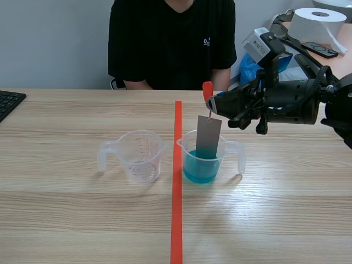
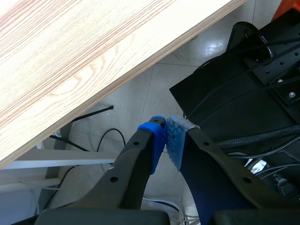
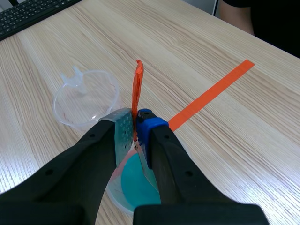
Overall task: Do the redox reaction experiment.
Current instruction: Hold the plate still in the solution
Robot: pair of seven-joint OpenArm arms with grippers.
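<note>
A clear cup of blue liquid (image 1: 201, 166) stands just right of the red tape line. A grey metal sheet (image 1: 208, 137) hangs into it from a small hook under an orange-red tag (image 1: 207, 89). My right gripper (image 1: 211, 103) is shut on that tag above the cup; in the right wrist view the tag (image 3: 138, 89) rises between the pads (image 3: 123, 129) and the blue liquid (image 3: 135, 186) lies below. An empty clear measuring cup (image 1: 141, 154) stands left of the tape. My left gripper (image 2: 167, 139) is shut on nothing, beyond the table edge.
A person in black sits across the table. A keyboard (image 1: 7, 102) lies at the far left edge. A paper roll (image 1: 315, 23) and a blue bag sit on a side table at back right. The red tape line (image 1: 177, 181) runs down the middle.
</note>
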